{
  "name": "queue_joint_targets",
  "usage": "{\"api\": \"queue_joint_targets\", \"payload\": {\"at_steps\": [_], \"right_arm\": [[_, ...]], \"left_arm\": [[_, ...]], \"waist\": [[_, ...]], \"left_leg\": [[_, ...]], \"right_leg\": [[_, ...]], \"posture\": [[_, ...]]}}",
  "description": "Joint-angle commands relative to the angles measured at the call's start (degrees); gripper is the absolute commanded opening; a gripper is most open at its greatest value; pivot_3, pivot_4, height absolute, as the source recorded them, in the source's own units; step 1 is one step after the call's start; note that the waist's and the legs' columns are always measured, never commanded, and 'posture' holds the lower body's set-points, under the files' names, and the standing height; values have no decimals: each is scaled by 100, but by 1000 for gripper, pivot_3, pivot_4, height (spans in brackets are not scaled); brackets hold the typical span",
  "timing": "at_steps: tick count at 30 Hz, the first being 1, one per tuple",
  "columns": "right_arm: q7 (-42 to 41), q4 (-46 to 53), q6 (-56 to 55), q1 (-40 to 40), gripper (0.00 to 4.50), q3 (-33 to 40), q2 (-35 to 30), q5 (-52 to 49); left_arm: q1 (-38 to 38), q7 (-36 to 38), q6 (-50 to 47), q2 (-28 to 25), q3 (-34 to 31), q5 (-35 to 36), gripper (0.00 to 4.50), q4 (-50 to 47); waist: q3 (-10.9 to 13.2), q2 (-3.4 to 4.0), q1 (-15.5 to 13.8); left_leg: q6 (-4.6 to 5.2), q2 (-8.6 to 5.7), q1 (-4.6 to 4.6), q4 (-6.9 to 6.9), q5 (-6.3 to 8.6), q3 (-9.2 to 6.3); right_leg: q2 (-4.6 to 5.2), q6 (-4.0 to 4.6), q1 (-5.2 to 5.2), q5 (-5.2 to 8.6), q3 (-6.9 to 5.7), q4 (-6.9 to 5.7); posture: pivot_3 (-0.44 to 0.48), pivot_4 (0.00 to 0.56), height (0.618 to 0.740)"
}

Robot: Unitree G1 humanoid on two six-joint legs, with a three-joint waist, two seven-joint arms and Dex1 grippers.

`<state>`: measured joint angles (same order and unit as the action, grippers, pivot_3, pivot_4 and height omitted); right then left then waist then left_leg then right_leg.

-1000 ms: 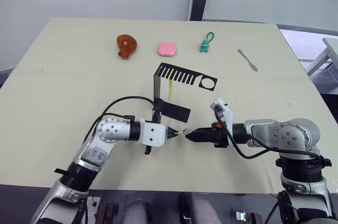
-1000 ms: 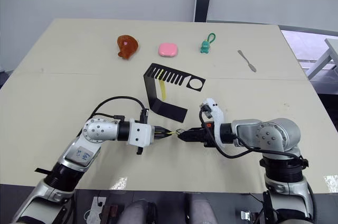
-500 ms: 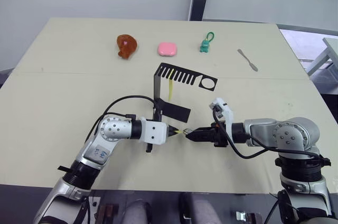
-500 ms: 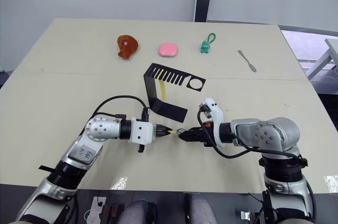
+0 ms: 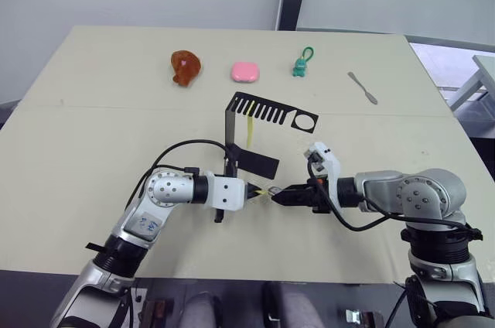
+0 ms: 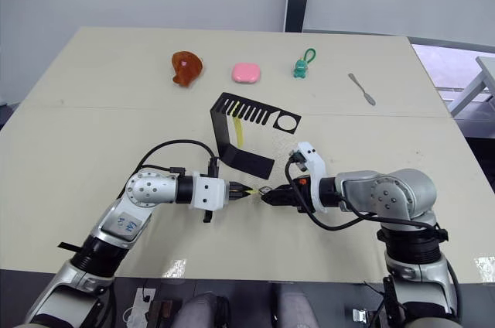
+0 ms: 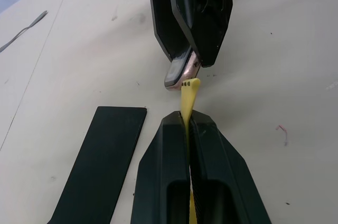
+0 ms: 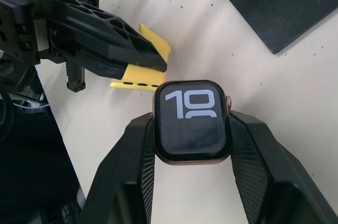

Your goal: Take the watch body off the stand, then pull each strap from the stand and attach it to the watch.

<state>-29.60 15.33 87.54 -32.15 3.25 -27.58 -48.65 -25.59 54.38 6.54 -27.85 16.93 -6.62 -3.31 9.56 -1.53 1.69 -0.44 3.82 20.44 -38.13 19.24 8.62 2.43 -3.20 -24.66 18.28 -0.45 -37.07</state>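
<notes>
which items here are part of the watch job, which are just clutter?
Job:
- watch body, held in right gripper
- yellow strap, held in left gripper, its tip at the watch body
- second yellow strap, hanging on the stand
- stand

Clutter, along the far side of the table:
- brown toy
- pink block
- green keychain figure
- spatula

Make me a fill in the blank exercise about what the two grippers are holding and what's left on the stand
1. The right gripper is shut on the ____.
2. The left gripper pinches a strap coloured ____.
3. The number of straps hanging on the stand is ____.
4. The strap's tip almost meets the watch body above the ____.

Missing words: watch body; yellow; one; table
</notes>
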Motion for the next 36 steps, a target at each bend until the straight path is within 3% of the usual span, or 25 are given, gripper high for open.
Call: {"api": "queue_joint_targets", "payload": {"at_steps": [1, 36], "right_arm": [[-96, 187, -80, -121, 1513, -103, 107, -108], [77, 480, 245, -63, 1513, 75, 535, 40]], "left_arm": [[-202, -98, 165, 227, 135, 109, 0, -144], [-380, -109, 192, 476, 217, 140, 0, -49]], "waist": [[0, 0, -4], [0, 0, -2]], "left_leg": [[0, 0, 0, 0, 0, 0], [0, 0, 1, 0, 0, 0]], "right_leg": [[0, 0, 0, 0, 0, 0], [1, 0, -1, 0, -1, -1]], "posture": [[0, 150, 740], [0, 150, 740]]}}
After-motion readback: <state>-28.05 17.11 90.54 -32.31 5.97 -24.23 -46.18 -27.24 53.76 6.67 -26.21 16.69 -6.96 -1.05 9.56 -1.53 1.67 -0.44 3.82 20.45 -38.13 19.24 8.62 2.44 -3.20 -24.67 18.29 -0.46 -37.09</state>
